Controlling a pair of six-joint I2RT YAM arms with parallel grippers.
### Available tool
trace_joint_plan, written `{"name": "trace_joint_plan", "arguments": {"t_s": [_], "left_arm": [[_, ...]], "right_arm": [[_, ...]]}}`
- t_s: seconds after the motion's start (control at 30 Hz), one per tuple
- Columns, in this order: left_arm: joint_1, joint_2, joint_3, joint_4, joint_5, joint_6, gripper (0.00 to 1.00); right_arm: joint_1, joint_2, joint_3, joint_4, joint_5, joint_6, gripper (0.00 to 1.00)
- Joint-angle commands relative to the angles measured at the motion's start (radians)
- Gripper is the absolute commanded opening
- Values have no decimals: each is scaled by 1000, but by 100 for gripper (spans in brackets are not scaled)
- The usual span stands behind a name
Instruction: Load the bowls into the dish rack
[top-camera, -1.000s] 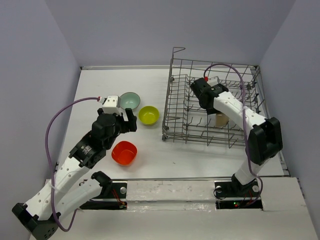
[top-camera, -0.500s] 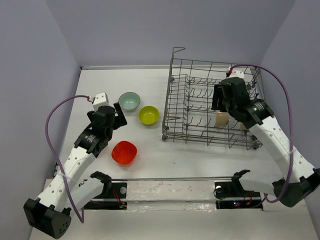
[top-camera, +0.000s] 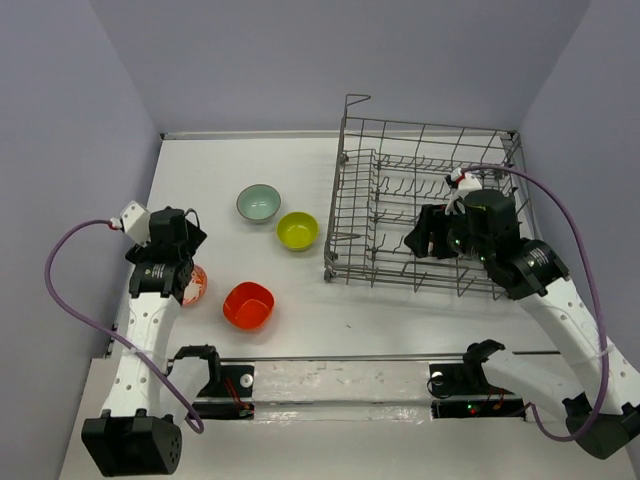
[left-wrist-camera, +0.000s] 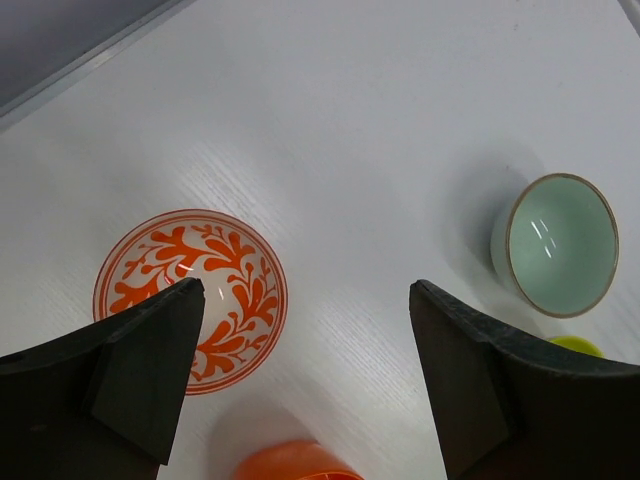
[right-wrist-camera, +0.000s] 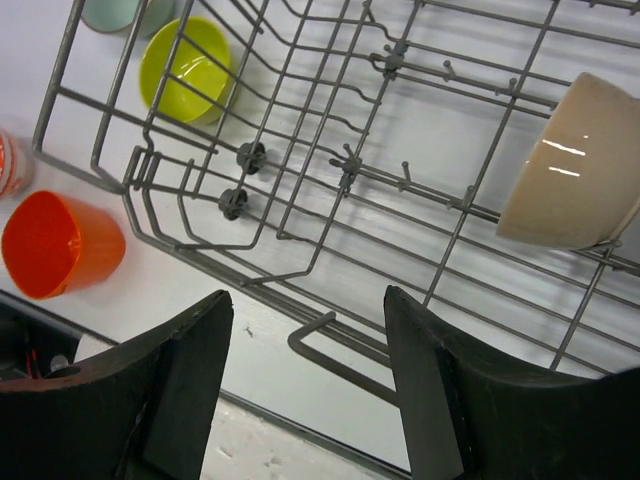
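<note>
Five bowls are showing here, and we are finding four of them on the table (top-camera: 330, 320) and one in the rack (top-camera: 430, 160). In the top view the teal bowl (top-camera: 259, 203) is sitting left of centre, the lime bowl (top-camera: 297, 230) is sitting just to its lower right, and the orange bowl (top-camera: 249, 305) is sitting below both; all three are standing upright and apart from each other. The patterned bowl (left-wrist-camera: 215, 265) is sitting upright at the left of the left wrist view, partly hidden behind one finger, and in the top view it is peeking out from under the left arm (top-camera: 150, 320), near the orange bowl's left side. We are seeing the left gripper (left-wrist-camera: 305, 295) hanging above the table with its jaws spread wide and nothing between them. The cream bowl (right-wrist-camera: 575, 165) is resting tipped on its side inside the rack, at the upper right of the right wrist view. The right gripper (right-wrist-camera: 305, 305) is hovering over the rack's lower edge, right of centre in the top view, and we are seeing its jaws apart, gripping nothing.
</note>
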Motion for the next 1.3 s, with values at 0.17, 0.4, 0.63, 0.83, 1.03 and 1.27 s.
{"name": "trace_joint_plan", "arguments": {"t_s": [0.17, 0.4, 0.63, 0.83, 1.03, 1.27], "left_arm": [[190, 57, -78, -62, -34, -244, 92], [329, 140, -166, -52, -69, -337, 91], [369, 161, -207, 0, -54, -331, 91], [383, 226, -259, 97, 0, -309, 89], [385, 264, -289, 166, 28, -286, 75], [383, 280, -287, 220, 78, -237, 44]], "right_arm": [[6, -70, 13, 67, -122, -3, 69], [6, -55, 1, 66, -130, -1, 69], [6, -15, 15, 63, -127, -3, 69], [6, -5, 10, 61, -100, -5, 69], [6, -8, -4, 60, -69, -8, 70], [6, -5, -4, 60, -63, -11, 70]]}}
